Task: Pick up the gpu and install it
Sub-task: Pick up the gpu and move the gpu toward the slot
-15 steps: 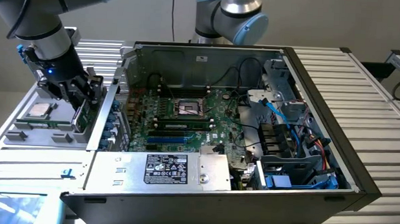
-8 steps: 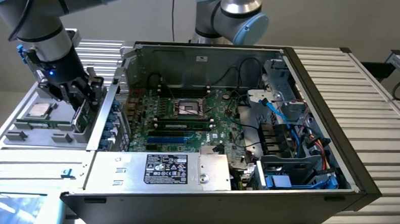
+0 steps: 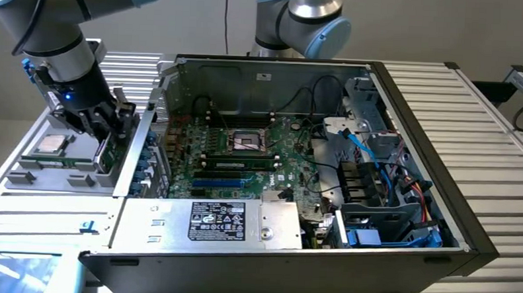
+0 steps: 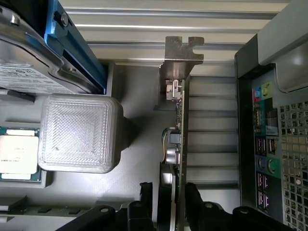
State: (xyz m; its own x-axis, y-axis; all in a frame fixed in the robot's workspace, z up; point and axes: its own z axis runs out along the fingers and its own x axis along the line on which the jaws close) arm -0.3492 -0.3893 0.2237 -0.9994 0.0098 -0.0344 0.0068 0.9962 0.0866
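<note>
The gpu stood on edge in its grey holder, directly between the jaws, which straddled it slightly apart, not yet clamped. Pickup was unfinished; installing into the open case, well aside of the jaws, remained.

Gpu upright in tray on exterior view's left of computer case; claw astride it

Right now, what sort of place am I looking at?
Probably a robotic computer-assembly workbench: an open black desktop computer case with a green motherboard sits on a ribbed aluminium table, beside a grey parts tray under a grey-and-blue robot arm.
</note>
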